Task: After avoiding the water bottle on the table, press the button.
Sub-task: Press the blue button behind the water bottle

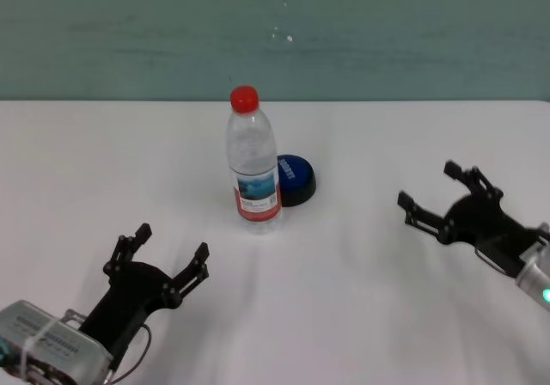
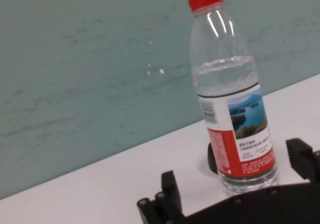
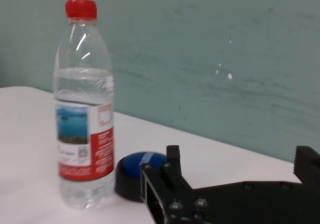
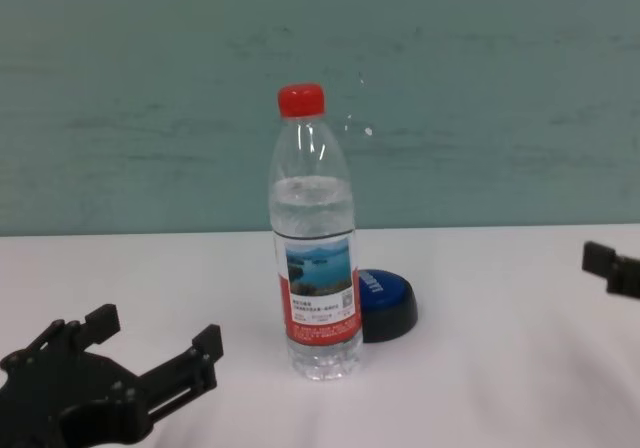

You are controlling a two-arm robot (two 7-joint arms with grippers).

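Observation:
The water bottle (image 1: pixel 253 166) stands upright near the middle of the white table (image 1: pixel 86 161), with its red cap on. The blue button (image 1: pixel 296 179) sits just behind it and to its right, touching or nearly touching its base. My left gripper (image 1: pixel 172 242) is open and empty at the front left, well short of the bottle. My right gripper (image 1: pixel 427 185) is open and empty at the right, level with the button and well apart from it. In the right wrist view the button (image 3: pixel 137 170) shows beside the bottle (image 3: pixel 85 109). In the chest view the bottle (image 4: pixel 315 258) partly hides the button (image 4: pixel 388 303).
A teal wall (image 1: pixel 387 33) runs behind the table's far edge. Bare tabletop lies between the right gripper and the button, and on both sides of the bottle.

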